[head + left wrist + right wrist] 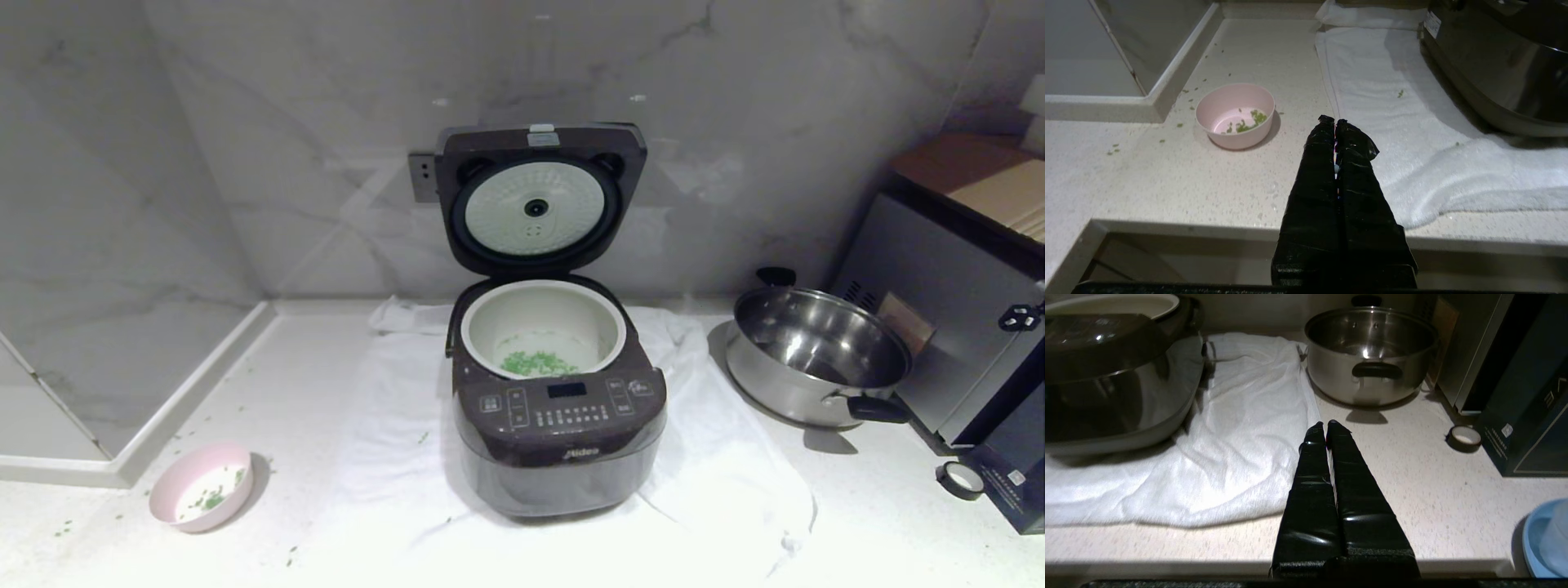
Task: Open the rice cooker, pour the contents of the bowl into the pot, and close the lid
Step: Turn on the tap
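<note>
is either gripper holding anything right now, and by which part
Nothing is held. The left gripper and right gripper are both shut and empty, short of the counter's front edge.

You have a pale speckled stone counter (pixel 865 506). A white towel (pixel 384 457) lies spread across its middle, with the rice cooker (pixel 559 433) standing on it. On bare counter to the left sits the pink bowl (pixel 201 487) among scattered green bits (pixel 1112 151). To the right you see a steel pan (pixel 816 355), a tape roll (pixel 960 480) and a dark box (pixel 1012 482).
</note>
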Controlling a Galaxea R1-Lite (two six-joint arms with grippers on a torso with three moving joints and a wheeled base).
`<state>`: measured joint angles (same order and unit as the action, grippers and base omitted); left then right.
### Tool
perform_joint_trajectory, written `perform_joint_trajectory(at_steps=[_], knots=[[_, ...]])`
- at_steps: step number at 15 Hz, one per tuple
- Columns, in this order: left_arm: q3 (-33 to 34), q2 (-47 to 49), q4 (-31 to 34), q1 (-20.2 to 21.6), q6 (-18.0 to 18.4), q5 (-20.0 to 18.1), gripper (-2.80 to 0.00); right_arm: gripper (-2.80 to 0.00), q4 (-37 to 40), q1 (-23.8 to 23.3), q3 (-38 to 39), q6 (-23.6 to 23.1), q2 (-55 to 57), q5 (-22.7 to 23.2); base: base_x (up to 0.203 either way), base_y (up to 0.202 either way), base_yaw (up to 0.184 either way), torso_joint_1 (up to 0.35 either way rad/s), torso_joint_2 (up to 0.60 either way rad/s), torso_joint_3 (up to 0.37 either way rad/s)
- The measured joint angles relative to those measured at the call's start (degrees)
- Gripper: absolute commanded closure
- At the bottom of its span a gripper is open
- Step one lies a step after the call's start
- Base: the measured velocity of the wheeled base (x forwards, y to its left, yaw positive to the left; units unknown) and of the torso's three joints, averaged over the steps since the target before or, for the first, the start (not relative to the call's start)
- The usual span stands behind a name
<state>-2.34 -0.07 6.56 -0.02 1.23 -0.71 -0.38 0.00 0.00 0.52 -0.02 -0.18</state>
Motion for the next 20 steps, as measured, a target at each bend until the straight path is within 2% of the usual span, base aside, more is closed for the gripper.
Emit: perform_joint_trajectory(at_steps=[6,12,20], knots=[[0.00,0.00,-0.03,-0.02,0.07,0.05,0.00,0.00,0.05,0.00,0.00,0.01,0.00,0.00,-0.186,0.000,-0.003,0.001,0.00,0.003],[0.00,0.00,-0.02,-0.07,0.00,0.00,0.00,0.00,0.04,0.00,0.00,0.00,0.00,-0.01,-0.012,0.000,0.009,0.000,0.00,0.001],[0.02,0.00,0.00,-0.07,-0.09,0.03,0.00,0.00,0.05,0.00,0.00,0.00,0.00,-0.01,-0.002,-0.008,0.164,0.003,0.01,0.003]])
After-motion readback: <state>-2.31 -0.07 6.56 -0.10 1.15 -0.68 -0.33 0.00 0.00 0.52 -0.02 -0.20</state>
